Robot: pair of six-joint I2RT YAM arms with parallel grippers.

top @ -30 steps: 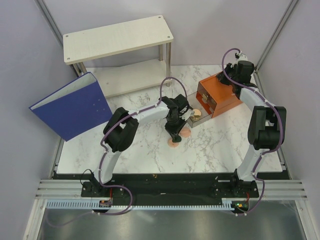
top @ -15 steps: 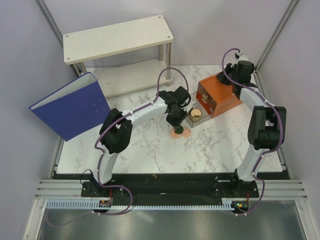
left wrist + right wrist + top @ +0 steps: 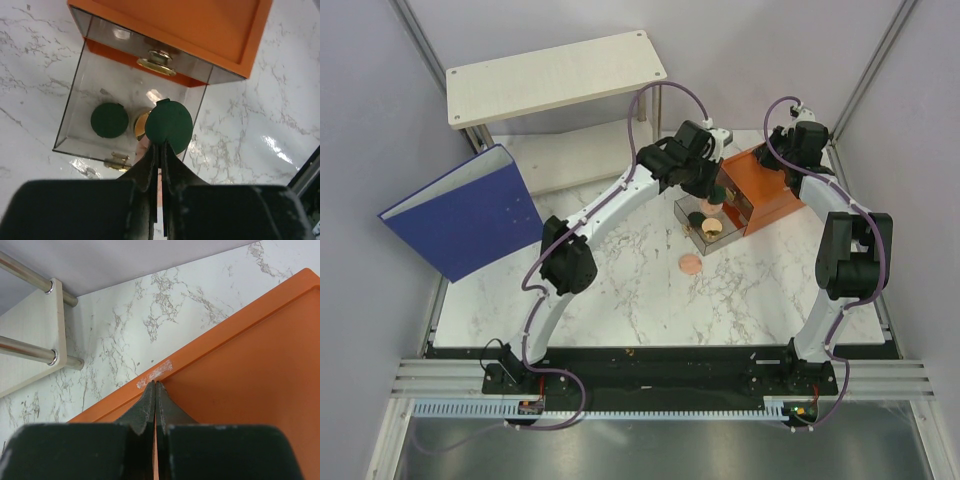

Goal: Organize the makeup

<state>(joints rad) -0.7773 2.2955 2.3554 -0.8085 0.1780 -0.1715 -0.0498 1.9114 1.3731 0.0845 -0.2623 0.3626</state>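
My left gripper [image 3: 159,146] has moved from the table [image 3: 610,305] to above the open drawer [image 3: 70,107], and it is pinched narrow on a dark green disc [image 3: 169,125]. The second green disc [image 3: 109,120] and the gold jar [image 3: 140,132] already lie inside the drawer. One peach disc [image 3: 690,263] waits outside, so I think the release comes next.

The table [image 3: 620,300] is white marble with thin grey veins. The orange box [image 3: 765,185] is plain, without pattern; its drawer [image 3: 75,100] is clear and its knob [image 3: 156,61] is gold. One dark green disc [image 3: 109,120] and a gold jar [image 3: 139,131] show through the drawer. The second dark green disc [image 3: 169,125] has the same shade. The peach-pink disc [image 3: 690,264] lies on the marble. The binder [image 3: 465,215] is deep blue. The shelf [image 3: 555,75] is pale, with fine wood grain.
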